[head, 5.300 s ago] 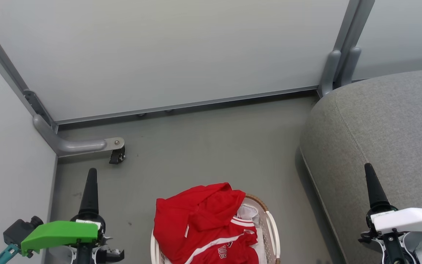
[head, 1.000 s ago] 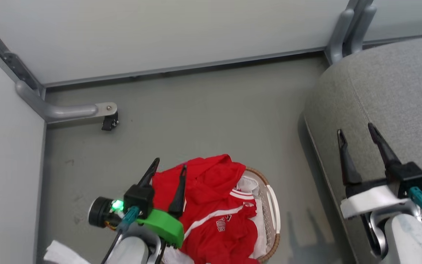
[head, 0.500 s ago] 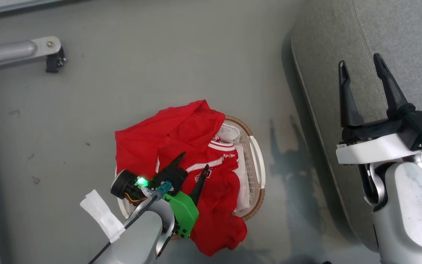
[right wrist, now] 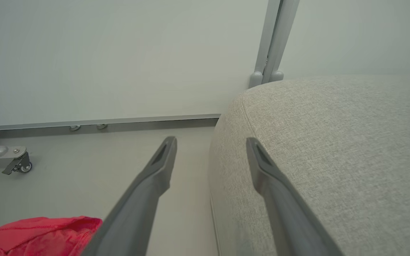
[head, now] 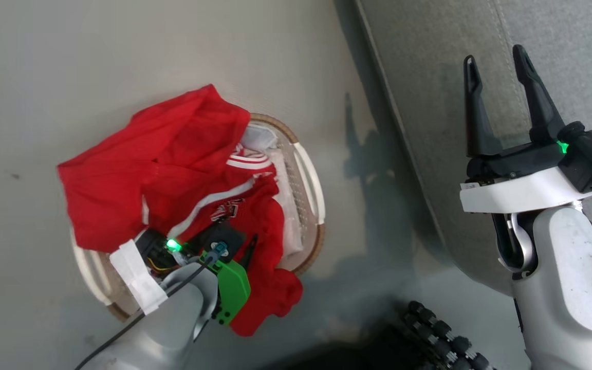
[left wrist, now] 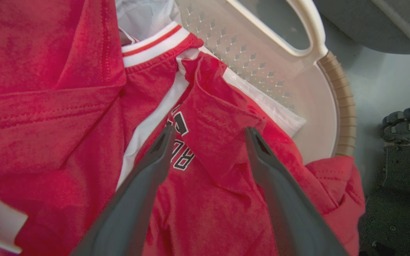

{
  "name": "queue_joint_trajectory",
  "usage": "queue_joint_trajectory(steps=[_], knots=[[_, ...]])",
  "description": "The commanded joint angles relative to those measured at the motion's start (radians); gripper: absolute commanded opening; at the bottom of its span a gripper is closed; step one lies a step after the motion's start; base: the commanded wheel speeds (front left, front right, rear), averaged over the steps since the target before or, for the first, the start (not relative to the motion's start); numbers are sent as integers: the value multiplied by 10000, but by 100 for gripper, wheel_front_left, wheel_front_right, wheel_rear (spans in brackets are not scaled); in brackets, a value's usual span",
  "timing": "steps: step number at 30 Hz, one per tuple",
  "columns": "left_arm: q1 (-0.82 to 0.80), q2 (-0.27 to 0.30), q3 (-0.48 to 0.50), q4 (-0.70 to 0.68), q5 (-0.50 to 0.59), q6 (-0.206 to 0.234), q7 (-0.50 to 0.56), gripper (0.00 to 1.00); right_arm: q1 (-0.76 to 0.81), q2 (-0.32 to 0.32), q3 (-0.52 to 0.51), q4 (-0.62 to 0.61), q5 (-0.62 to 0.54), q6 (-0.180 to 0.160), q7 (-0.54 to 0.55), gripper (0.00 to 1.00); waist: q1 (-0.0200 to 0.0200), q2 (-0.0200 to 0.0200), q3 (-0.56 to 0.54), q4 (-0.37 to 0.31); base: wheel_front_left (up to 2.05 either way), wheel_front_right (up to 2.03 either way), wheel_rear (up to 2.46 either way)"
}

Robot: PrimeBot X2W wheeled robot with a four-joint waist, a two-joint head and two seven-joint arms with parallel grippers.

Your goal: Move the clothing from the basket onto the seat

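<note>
The clothing (head: 162,169), a heap of red jerseys with white trim, fills the basket (head: 312,185) and spills over its rim. My left gripper (head: 239,241) points down into the heap. In the left wrist view the left gripper (left wrist: 209,129) is open, and its fingertips straddle a raised fold of the clothing (left wrist: 66,106) near black-and-white lettering. The basket (left wrist: 343,99) shows its perforated wall and brown rim. My right gripper (head: 495,56) hangs open and empty over the edge of the grey seat (head: 429,103). The right wrist view shows the right gripper (right wrist: 211,140), the seat (right wrist: 333,142) and a corner of the clothing (right wrist: 41,231).
The basket stands on grey floor just left of the seat's front side. A dark part of my base with black rollers (head: 440,334) lies close below the basket. A pale wall panel with a caster foot (right wrist: 16,165) stands beyond.
The head view has tilted down and shifted. My left gripper has dropped lower into the red heap, still open. The right gripper stays open over the seat's edge.
</note>
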Motion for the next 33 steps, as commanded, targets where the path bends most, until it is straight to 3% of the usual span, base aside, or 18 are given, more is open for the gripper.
queue_joint_trajectory(steps=[1,14,16,17,20,33], knots=[[-259,186,24,66,36,12,7,100,-137,-3,61,16,120,-6,-21,100,-2,0,1039,-1066,0,0,0],[-395,369,282,597,-198,284,7,100,-186,-6,437,-197,363,-6,-21,100,-2,0,1278,-1476,0,0,0],[-431,335,290,690,-209,316,7,62,-200,-6,449,-233,349,-6,-21,100,-2,0,1281,-1479,0,0,0],[-474,307,276,762,-221,335,7,39,-201,-8,449,-246,320,-6,-21,100,-2,0,1277,-1467,0,0,0],[-546,257,281,798,-260,355,7,0,-180,-11,387,-217,222,-6,-21,100,-2,0,1213,-1365,0,0,0],[318,167,522,-610,-381,438,7,0,171,-14,154,26,-329,-6,-21,100,-2,0,-186,-361,0,0,0]])
